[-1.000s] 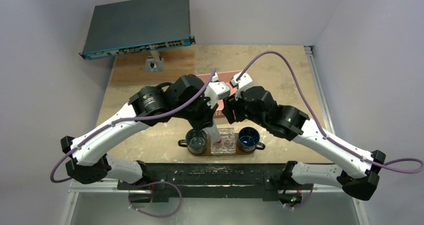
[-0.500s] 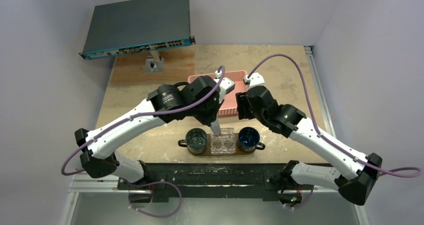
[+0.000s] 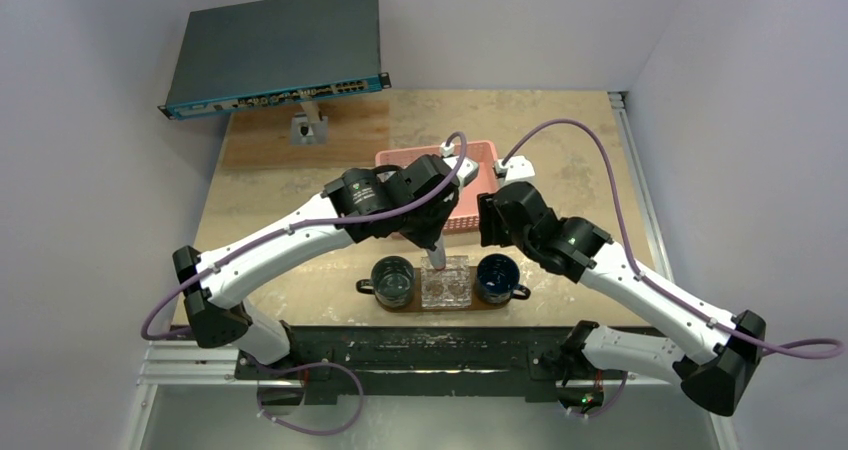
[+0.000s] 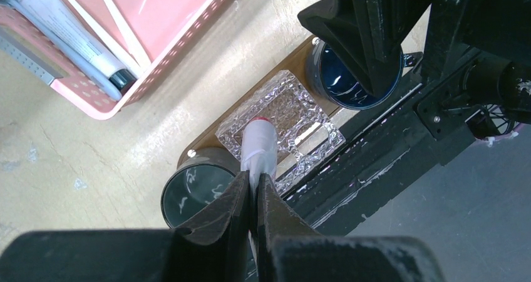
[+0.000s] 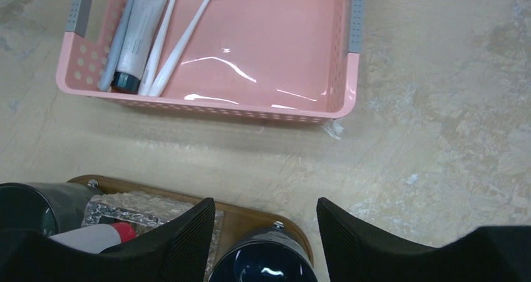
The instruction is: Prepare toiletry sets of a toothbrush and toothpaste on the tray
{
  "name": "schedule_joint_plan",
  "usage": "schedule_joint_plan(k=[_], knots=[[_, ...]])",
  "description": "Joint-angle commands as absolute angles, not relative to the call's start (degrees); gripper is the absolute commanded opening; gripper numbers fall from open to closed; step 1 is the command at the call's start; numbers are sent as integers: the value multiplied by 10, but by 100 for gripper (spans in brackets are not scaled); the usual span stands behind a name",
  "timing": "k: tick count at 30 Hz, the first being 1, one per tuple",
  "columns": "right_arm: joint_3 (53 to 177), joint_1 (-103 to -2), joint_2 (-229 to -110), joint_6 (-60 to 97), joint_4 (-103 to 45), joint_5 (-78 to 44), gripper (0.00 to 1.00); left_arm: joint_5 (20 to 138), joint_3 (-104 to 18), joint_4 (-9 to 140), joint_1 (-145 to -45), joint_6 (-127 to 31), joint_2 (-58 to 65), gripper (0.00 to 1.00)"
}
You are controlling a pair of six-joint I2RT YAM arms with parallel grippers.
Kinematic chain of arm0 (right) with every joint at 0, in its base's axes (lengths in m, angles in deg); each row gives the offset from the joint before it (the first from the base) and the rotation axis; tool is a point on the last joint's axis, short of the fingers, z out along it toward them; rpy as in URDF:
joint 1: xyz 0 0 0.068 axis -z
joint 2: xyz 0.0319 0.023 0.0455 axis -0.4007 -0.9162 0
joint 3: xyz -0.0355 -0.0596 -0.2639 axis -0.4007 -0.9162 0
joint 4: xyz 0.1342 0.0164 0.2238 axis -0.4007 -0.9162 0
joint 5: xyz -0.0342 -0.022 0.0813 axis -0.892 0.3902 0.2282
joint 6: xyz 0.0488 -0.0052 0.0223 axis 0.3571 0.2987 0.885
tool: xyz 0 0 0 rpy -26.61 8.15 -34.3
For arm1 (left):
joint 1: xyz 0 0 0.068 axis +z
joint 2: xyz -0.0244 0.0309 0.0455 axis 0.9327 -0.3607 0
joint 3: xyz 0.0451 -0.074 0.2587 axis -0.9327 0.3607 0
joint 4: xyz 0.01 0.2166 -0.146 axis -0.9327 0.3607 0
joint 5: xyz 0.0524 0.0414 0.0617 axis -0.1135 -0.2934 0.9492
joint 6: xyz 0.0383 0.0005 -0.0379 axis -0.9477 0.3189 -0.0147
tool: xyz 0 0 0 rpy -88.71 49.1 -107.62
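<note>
My left gripper (image 4: 253,183) is shut on a silver-white squeeze tube (image 4: 259,145) with a red cap. The tube hangs cap down over a clear textured dish (image 4: 300,109) in the middle of the brown tray (image 4: 185,158); it also shows in the top view (image 3: 437,258). I cannot tell whether it touches the dish. My right gripper (image 5: 263,229) is open and empty above the dark blue mug (image 5: 263,266). The other tube (image 5: 134,44) and two white toothbrushes (image 5: 183,39) lie in the pink basket (image 5: 263,109).
A dark green mug and a dark blue mug (image 3: 392,280) (image 3: 497,277) stand on the tray (image 3: 366,295) either side of the dish. The basket (image 3: 482,153) sits just behind the tray, mostly under both arms. A dark network switch (image 3: 275,50) lies at the back left.
My left arm has come down a little, keeping the tube over the dish. My right gripper has shifted right, towards the right mug.
</note>
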State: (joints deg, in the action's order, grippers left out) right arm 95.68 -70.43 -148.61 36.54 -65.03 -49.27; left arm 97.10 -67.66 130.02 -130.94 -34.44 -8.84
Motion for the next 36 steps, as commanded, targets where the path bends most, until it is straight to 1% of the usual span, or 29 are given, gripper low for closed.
schedule_joint_plan(k=[1, 17, 36], knots=[[953, -701, -1470, 378, -652, -512, 63, 980, -698, 1275, -1315, -331, -87, 0], [946, -701, -1470, 379, -650, -504, 64, 994, -671, 1262, -1315, -325, -95, 0], [948, -701, -1490, 376, -637, -491, 64, 992, -634, 1257, -1315, -310, -61, 0]])
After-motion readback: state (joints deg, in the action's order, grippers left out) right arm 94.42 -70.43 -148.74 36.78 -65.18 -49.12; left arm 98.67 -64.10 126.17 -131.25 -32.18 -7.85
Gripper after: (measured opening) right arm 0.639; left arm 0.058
